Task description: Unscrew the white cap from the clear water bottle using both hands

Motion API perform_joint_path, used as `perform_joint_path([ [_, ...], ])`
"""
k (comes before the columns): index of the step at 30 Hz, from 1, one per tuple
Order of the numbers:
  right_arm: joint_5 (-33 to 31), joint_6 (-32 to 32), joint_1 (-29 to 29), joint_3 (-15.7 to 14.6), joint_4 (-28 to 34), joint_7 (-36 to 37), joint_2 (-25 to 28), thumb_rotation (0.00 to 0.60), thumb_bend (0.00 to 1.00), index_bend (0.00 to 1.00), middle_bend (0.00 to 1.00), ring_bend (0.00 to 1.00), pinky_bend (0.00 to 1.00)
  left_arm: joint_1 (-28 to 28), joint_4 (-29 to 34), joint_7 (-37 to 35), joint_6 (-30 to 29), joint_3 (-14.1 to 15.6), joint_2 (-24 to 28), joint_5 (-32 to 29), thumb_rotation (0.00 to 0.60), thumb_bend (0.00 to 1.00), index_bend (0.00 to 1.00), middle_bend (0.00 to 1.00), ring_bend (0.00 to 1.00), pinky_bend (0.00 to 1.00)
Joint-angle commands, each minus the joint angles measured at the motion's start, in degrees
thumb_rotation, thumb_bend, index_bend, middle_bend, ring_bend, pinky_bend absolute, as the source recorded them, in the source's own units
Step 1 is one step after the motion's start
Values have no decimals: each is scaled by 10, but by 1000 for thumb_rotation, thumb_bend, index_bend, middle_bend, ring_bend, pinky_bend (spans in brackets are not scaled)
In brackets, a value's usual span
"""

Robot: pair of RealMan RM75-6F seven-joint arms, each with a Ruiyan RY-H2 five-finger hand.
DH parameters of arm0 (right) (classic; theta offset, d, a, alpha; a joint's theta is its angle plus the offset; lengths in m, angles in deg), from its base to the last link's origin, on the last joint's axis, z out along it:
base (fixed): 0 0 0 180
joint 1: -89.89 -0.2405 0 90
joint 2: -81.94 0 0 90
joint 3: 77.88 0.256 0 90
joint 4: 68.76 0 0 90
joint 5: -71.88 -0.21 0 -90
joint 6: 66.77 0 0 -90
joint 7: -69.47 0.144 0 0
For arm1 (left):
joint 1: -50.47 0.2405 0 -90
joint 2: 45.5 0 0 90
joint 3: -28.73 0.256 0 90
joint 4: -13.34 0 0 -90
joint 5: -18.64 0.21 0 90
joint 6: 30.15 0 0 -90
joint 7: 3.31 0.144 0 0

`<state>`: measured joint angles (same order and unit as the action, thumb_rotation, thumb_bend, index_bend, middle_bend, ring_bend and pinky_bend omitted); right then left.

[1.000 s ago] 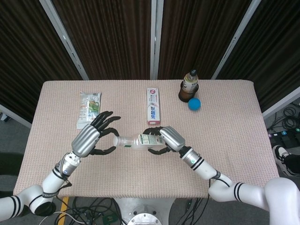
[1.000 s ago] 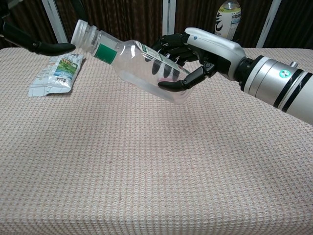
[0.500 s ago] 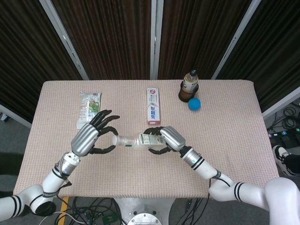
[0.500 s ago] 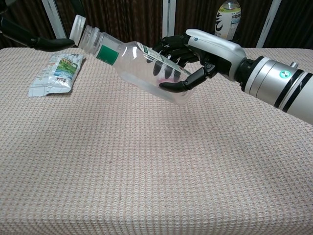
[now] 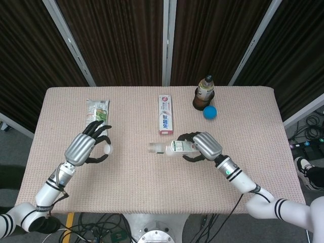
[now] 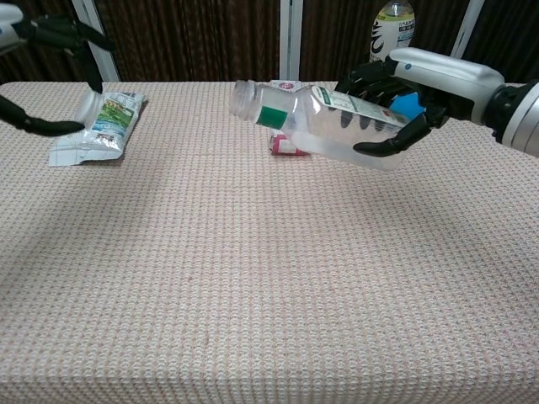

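Note:
The clear water bottle (image 5: 169, 147) lies tilted in the air over the table's middle, gripped around its body by my right hand (image 5: 202, 147). Its neck (image 6: 244, 99) points left and stands uncapped. The white cap (image 5: 107, 149) sits between the fingertips of my left hand (image 5: 83, 148), well to the left of the bottle and above the table. In the chest view the cap (image 6: 88, 108) shows at the far left in front of a snack packet, with the left hand (image 6: 38, 126) mostly cut off by the frame edge. The right hand (image 6: 413, 84) wraps the bottle (image 6: 337, 126) at upper right.
A green and white snack packet (image 5: 97, 112) lies at the back left. A red and white toothpaste box (image 5: 166, 114) lies at the back centre. A brown drink bottle (image 5: 204, 92) and a blue ball (image 5: 209, 112) stand at the back right.
The cap has come off the bottle's neck. My left hand has carried it away to the left, and my right hand has moved right with the bottle.

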<state>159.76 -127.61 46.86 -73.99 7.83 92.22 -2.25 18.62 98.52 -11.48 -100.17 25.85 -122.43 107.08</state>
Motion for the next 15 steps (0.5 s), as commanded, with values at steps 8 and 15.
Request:
perform_joint_path([
  [8, -28, 36, -3, 9, 20, -59, 6, 600, 689, 719, 607, 475, 520, -15, 6, 156, 130, 13, -32, -112, 600, 214, 363, 131, 0, 15],
  [15, -30, 65, -18, 6, -12, -121, -44, 600, 687, 716, 607, 472, 493, 5, 49, 140, 80, 4, 1, -94, 600, 62, 252, 131, 0, 15],
])
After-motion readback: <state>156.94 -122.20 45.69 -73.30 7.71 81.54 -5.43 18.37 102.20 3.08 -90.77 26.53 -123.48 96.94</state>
